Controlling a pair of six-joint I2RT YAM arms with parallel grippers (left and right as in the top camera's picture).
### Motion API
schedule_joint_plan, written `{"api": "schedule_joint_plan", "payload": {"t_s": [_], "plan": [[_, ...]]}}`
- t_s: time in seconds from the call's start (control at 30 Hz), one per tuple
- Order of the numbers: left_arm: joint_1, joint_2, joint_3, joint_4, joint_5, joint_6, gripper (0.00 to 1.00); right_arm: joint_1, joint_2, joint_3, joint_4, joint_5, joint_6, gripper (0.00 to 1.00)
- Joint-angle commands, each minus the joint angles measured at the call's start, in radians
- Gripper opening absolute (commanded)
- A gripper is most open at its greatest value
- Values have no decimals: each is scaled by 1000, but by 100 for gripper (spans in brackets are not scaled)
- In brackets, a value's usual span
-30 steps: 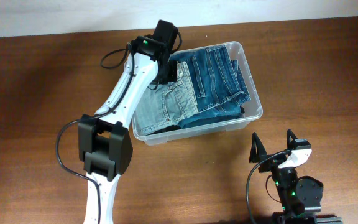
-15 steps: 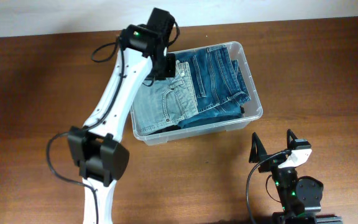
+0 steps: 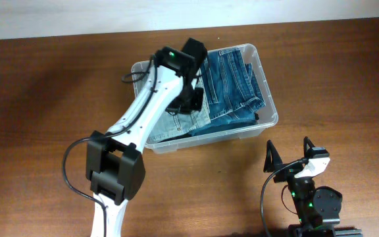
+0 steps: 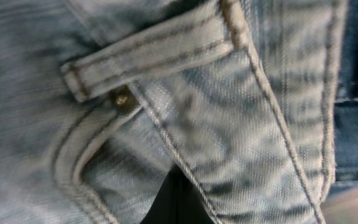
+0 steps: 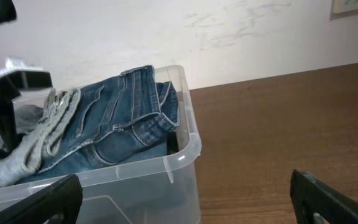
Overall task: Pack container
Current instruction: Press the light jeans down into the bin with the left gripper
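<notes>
The clear plastic container [image 3: 270, 117] stands mid-table and holds folded dark blue jeans [image 3: 232, 79] on the right and light grey-blue jeans [image 3: 170, 124] on the left. My left gripper [image 3: 191, 99] is down on the light jeans near the seam between the two pairs. The left wrist view is filled by light denim [image 4: 229, 106], with only a dark fingertip [image 4: 176, 202] at the bottom, so its jaws are hidden. My right gripper [image 3: 288, 153] is open and empty in front of the container's front right corner. The right wrist view shows the container [image 5: 185, 149] and both fingers [image 5: 36, 202] wide apart.
The brown wooden table [image 3: 347, 79] lies bare to the right and left of the container. A pale wall [image 5: 229, 37] runs behind the table. The left arm's white links [image 3: 137, 118] reach over the container's left side.
My left gripper has moved from the container's back left corner rightward and forward, over the light jeans. The right arm has not moved.
</notes>
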Motion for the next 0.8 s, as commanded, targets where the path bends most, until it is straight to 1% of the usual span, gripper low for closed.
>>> {"api": "schedule_joint_plan", "payload": {"t_s": [0.0, 0.1, 0.2, 0.4, 0.6, 0.77], "plan": [[-16, -10, -62, 35, 21, 16, 0, -6, -8, -7, -4, 8, -10, 98], [-16, -11, -50, 29, 10, 16, 0, -6, -8, -7, -4, 8, -10, 98], [-15, -11, 1, -10, -23, 16, 0, -6, -8, -7, -4, 8, -10, 99], [-14, -22, 150, -144, -169, 14, 0, -6, -8, -7, -4, 8, -10, 98], [22, -23, 154, -171, -252, -86, 1, -6, -8, -7, -4, 8, -10, 98], [79, -23, 140, -195, -259, -94, 0, -6, -8, -7, -4, 8, -10, 98]]}}
